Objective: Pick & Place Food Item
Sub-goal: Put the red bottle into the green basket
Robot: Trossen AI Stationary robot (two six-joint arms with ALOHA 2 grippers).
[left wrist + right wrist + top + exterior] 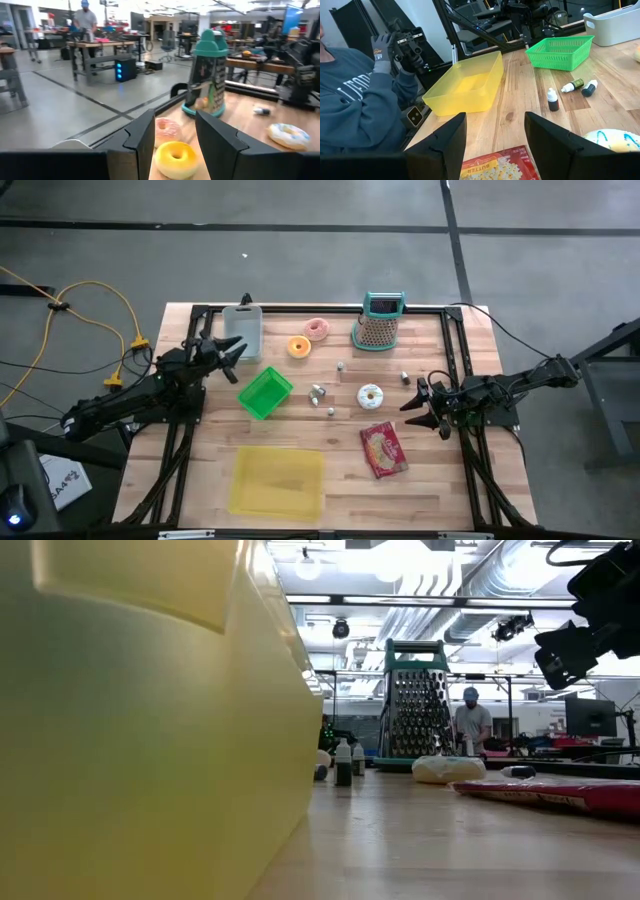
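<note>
1. High view, counting from above: two arms and three doughnuts. The left gripper [232, 352] hovers at the table's [440, 480] left side between the grey bin [242, 330] and the green basket [265, 393], jaws parted, nothing in them. The right gripper [424, 407] hovers at the right edge, jaws part open, also empty. The yellow doughnut [299, 347] and pink doughnut [317, 329] sit at the far middle, just left of the one grater [379, 322]; the white doughnut [370, 395] lies mid-table, between the right gripper and several small bottles [319, 393] I can't count reliably. One red snack packet [384, 449] lies nearer, one yellow tray [278, 481] at the near left.

2. Low view: the yellow tray's wall fills the left. One grater stands in the distance, two small bottles show beside it, the white doughnut and the red packet lie to the right. One person [472, 722] stands far off in the room.

3. Left wrist view: two dark fingers [142, 140] stand apart with the yellow doughnut between them but beyond, untouched. All three doughnuts and the grater are in sight.

4. Right wrist view: two fingers [452, 137] apart over the packet's edge, holding nothing. Three small bottles lie between basket and packet. One gloved hand [382, 46] shows beyond the tray.
</note>
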